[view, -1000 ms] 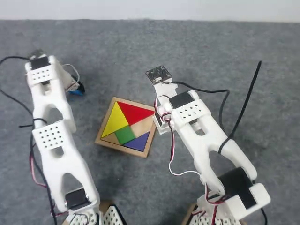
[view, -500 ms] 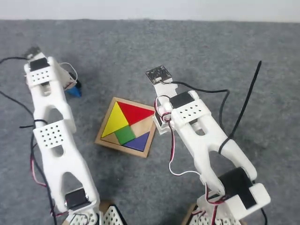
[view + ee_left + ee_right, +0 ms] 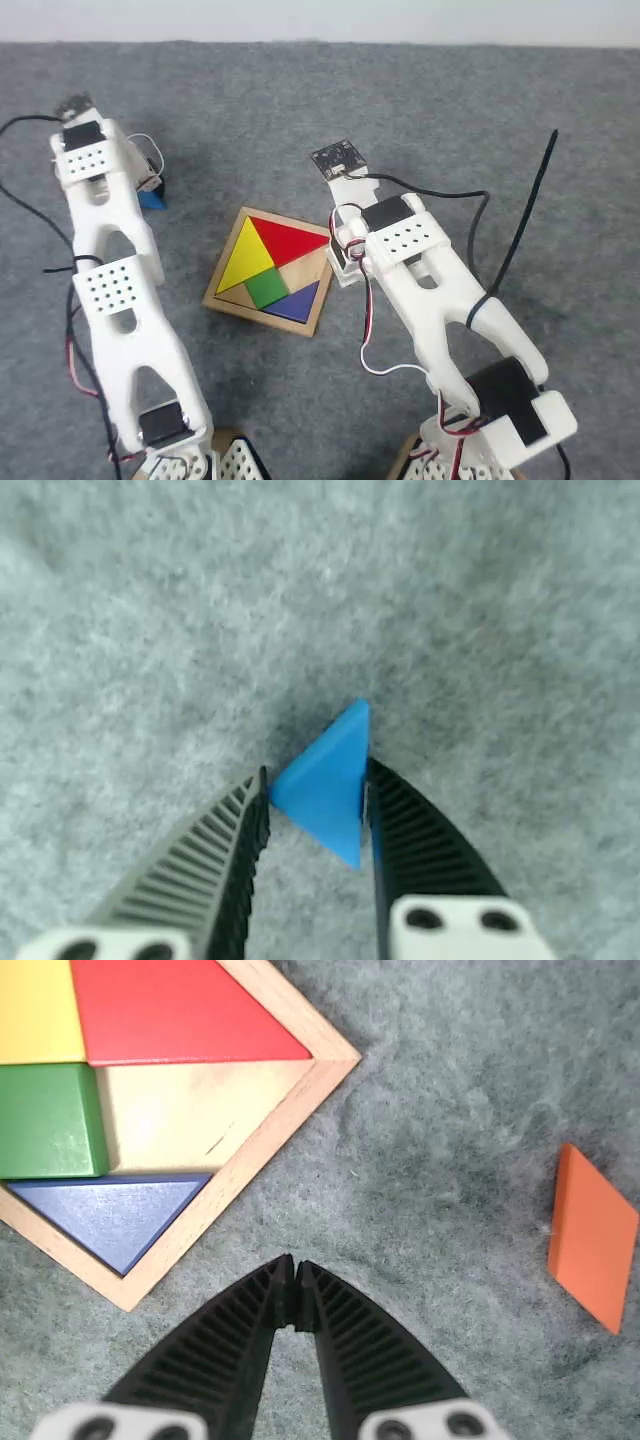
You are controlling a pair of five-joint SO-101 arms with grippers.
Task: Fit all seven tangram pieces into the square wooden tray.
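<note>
The square wooden tray (image 3: pixel 221 303) lies between the arms, and its rim (image 3: pixel 300 1090) is in the right wrist view. It holds a yellow triangle (image 3: pixel 243 262), a red triangle (image 3: pixel 288 242), a green square (image 3: pixel 267 289) and a dark blue triangle (image 3: pixel 295 303), with bare wood (image 3: pixel 190 1115) beside the green square. At the far left my left gripper (image 3: pixel 312 775) is closing on a light blue triangle (image 3: pixel 330 780) on the carpet (image 3: pixel 150 198). My right gripper (image 3: pixel 295 1300) is shut and empty just off the tray's right edge. An orange parallelogram (image 3: pixel 592 1235) lies on the carpet apart from the tray.
Grey carpet (image 3: pixel 450 120) covers the whole work surface. Black cables (image 3: pixel 520 230) (image 3: pixel 20 210) trail beside the right arm, and more run by the left arm. Open carpet stretches behind the tray and at the far right.
The left gripper has shifted slightly left, taking the light blue triangle with it. The right arm and the tray have stayed still.
</note>
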